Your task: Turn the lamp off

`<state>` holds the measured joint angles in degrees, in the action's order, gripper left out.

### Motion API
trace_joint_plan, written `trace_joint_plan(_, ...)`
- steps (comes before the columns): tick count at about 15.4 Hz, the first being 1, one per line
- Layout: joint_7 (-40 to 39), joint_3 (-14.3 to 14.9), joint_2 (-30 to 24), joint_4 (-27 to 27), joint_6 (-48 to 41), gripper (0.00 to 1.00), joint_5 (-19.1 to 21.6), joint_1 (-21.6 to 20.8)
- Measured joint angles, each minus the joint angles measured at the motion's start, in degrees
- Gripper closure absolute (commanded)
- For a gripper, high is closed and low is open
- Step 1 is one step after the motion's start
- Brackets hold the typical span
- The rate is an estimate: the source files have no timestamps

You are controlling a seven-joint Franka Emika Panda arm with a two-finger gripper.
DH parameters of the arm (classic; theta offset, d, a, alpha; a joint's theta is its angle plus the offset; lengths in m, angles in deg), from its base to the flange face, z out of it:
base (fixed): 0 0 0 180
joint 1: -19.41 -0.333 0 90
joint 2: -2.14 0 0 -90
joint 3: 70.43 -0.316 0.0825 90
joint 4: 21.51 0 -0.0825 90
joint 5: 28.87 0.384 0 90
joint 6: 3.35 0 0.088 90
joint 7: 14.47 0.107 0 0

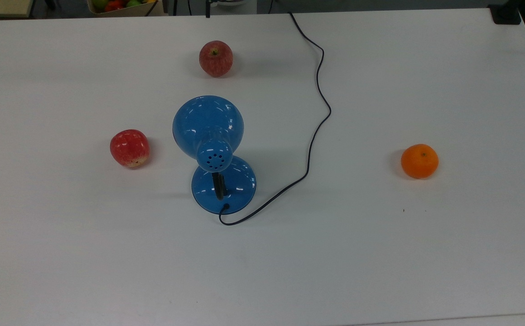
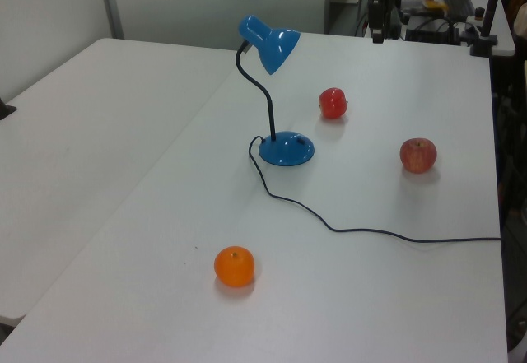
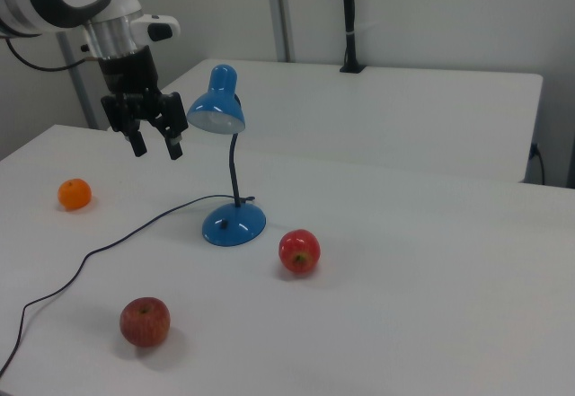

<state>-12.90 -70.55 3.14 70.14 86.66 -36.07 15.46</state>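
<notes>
The blue lamp [image 1: 208,124] stands mid-table, its domed shade over its round base [image 1: 235,183]. In the right view the lamp [image 3: 216,109] rises on a curved black neck above its base [image 3: 234,223]. Its thin dark cord [image 1: 319,90] snakes away to the far table edge. My gripper [image 3: 155,149] hangs in the air, open and holding nothing. It is level with the shade and just to the right view's left of it, apart from it. In the left view the gripper [image 2: 377,32] is high behind the table's far edge.
Two red apples [image 1: 216,58] [image 1: 129,147] lie near the lamp, and an orange [image 1: 419,160] lies toward the top view's right. A box of fruit [image 1: 117,5] sits past the far edge. A second white table [image 2: 90,132] adjoins on the left view's left.
</notes>
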Motion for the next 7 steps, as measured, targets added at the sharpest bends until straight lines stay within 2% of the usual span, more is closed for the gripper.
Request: trace_joint_plan(7,-0.05,0.00,-0.55,-0.02,0.00,0.00,0.01,0.00)
